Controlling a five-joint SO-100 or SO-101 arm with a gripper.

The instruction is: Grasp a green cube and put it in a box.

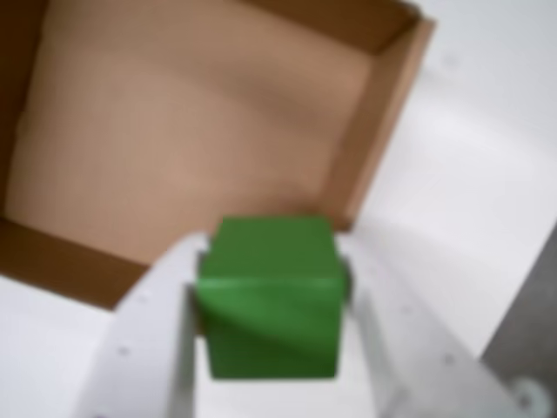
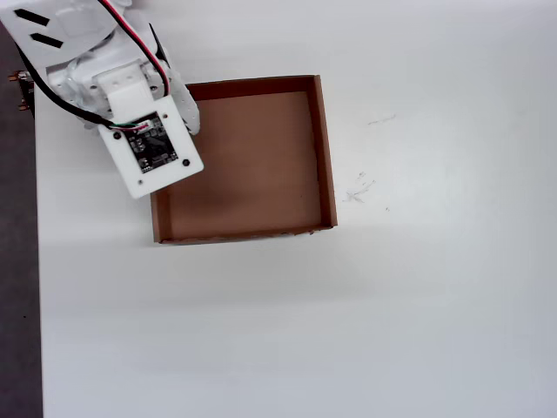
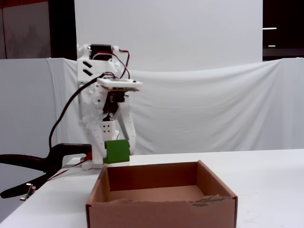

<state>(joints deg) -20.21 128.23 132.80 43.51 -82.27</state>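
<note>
Clamped the green cube (image 3: 116, 151) between the gripper (image 3: 115, 153) fingers, held aloft above the far-left corner of the box (image 3: 161, 211) (fixed view).

The whole wrist view is soft with blur, so the edges of the green cube (image 1: 270, 292) and the white gripper (image 1: 271, 300) fingers beside it are smeared. The box (image 1: 174, 139) is cut off there by the top and left edges. In the overhead view the arm's camera plate (image 2: 150, 146) covers the box's (image 2: 324, 148) upper left corner, and the cube and fingers lie hidden beneath that plate. In the fixed view the box's (image 3: 161, 211) front wall hides most of its floor.
</note>
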